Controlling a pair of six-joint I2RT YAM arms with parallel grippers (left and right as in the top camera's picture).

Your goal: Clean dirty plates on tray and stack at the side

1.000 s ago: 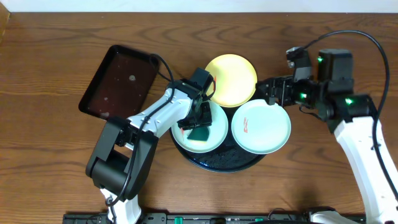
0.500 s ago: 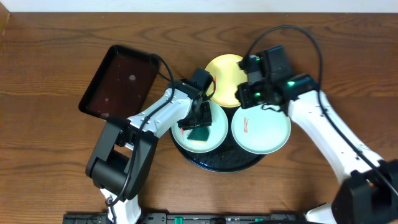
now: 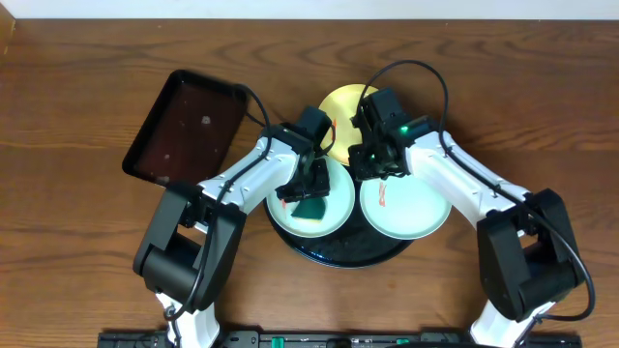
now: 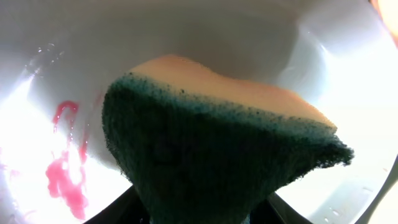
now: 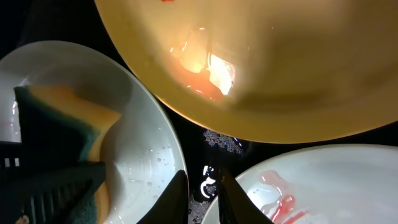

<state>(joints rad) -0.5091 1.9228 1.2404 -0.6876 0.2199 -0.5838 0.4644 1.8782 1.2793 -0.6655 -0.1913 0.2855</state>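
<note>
On the round black tray (image 3: 340,259) lie three plates. My left gripper (image 3: 308,193) is shut on a green-and-yellow sponge (image 4: 217,162) pressed into the left mint plate (image 3: 329,220), beside a red smear (image 4: 65,180). The right mint plate (image 3: 416,208) carries a red smear (image 3: 384,193). At the back sits the yellow plate (image 3: 343,106), half hidden by both arms. My right gripper (image 5: 204,199) hovers low over the gap between the two mint plates, with the yellow plate (image 5: 280,62) ahead; its jaws are nearly together with nothing between them.
A rectangular dark tray (image 3: 186,126) lies tilted at the back left on the wooden table (image 3: 77,242). Both arms crowd the middle of the round tray, their cables arching above.
My right arm has swung in from the right side of the table to the middle of the tray and its jaws have closed. The left gripper and sponge have stayed put.
</note>
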